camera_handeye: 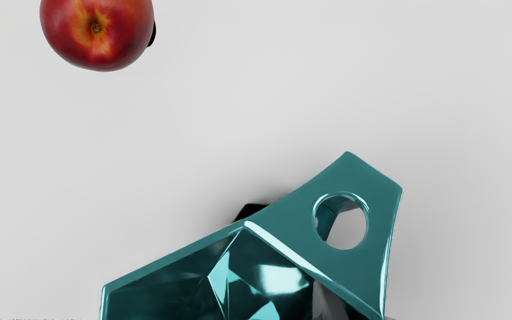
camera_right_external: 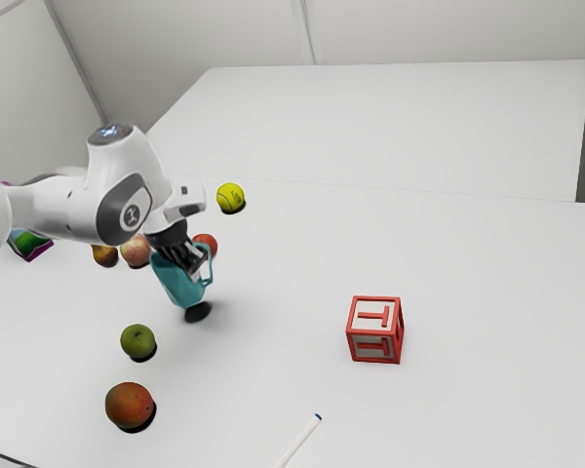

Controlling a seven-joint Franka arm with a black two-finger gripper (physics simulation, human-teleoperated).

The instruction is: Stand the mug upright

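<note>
Exterior view: your gripper (camera_right_external: 195,263) is left of centre, pointing down at the teal mug (camera_right_external: 179,285). Jaws are pinching the mug's wall near the handle (camera_right_external: 210,265). Mug is tilted, not upright, mouth toward the gripper, with a dark shadow just below its base. Red fruit (camera_right_external: 206,243) sits right behind it. Two more fruits (camera_right_external: 136,250) are near each other toward the exterior view's left, with a colourful box (camera_right_external: 31,246) at the far left edge. Tennis ball (camera_right_external: 230,197) is upper left of centre. Lower left you have a green fruit (camera_right_external: 137,339) and, below it, an orange-red fruit (camera_right_external: 129,405). Red-and-white letter block (camera_right_external: 374,330) is right of centre, well apart from the mug. White pen (camera_right_external: 298,442) with a dark blue tip lies at the bottom edge.

Wrist view: you're looking into the mug's open mouth. One finger (camera_handeye: 326,302) shows inside the wall, beside the handle. The red fruit is apart from the mug.
</note>
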